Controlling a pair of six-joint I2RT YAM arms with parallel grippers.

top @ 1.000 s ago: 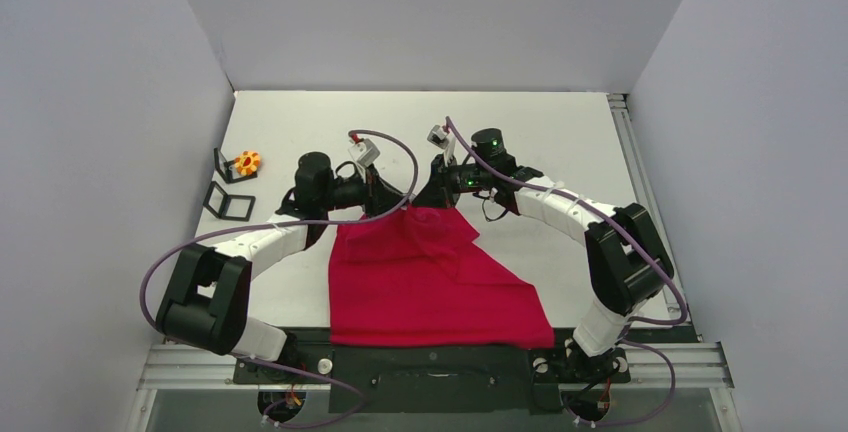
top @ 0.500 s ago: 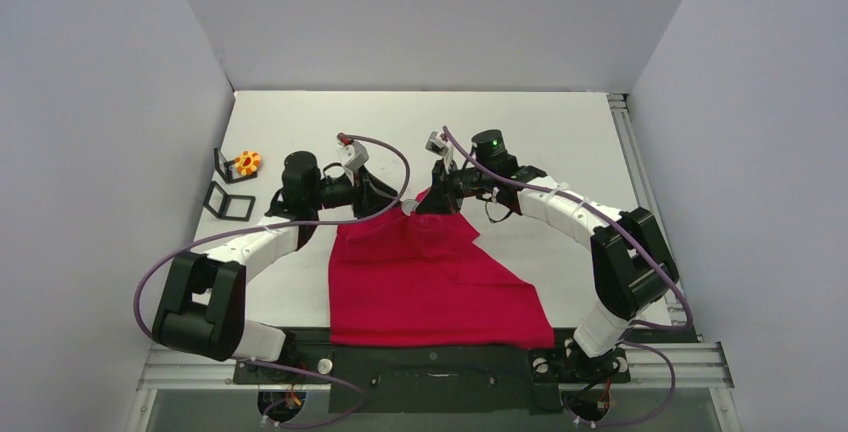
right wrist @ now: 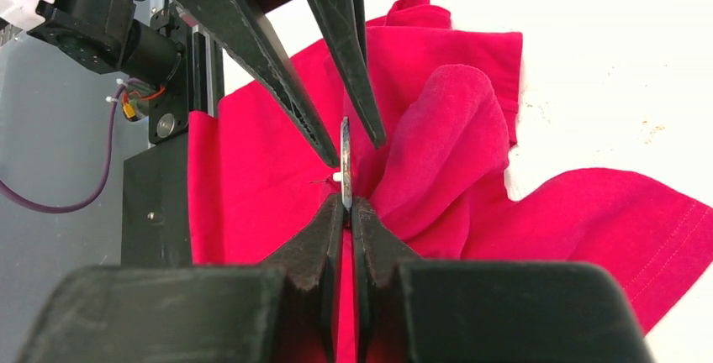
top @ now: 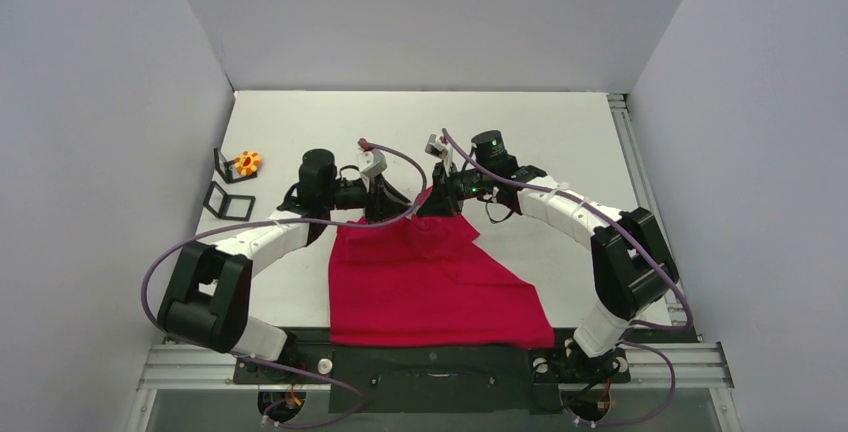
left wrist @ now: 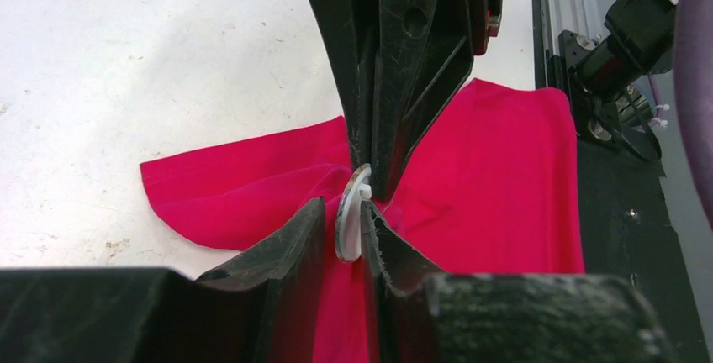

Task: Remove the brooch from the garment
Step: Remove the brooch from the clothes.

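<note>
The garment (top: 430,282), a bright red T-shirt, lies flat on the white table, with its far edge bunched and lifted where both grippers meet. In the left wrist view the brooch (left wrist: 349,224) is a small white-silver disc seen edge-on, standing up from the red cloth (left wrist: 496,170). My left gripper (left wrist: 343,206) straddles the disc with its jaws a little apart: the disc rests against one finger and a gap shows at the other. My right gripper (right wrist: 346,203) is shut on the rim of the brooch (right wrist: 345,157). In the top view the grippers hide the brooch.
An orange flower-shaped piece (top: 246,162) sits on a small black stand at the table's left. A flat black frame (top: 230,202) lies just in front of it. Grey walls close in three sides. A black rail (top: 430,357) runs along the near edge.
My left gripper opened, drew back to the left, then came back right to the garment's far edge with its jaws round the brooch. The right gripper stayed shut in place.
</note>
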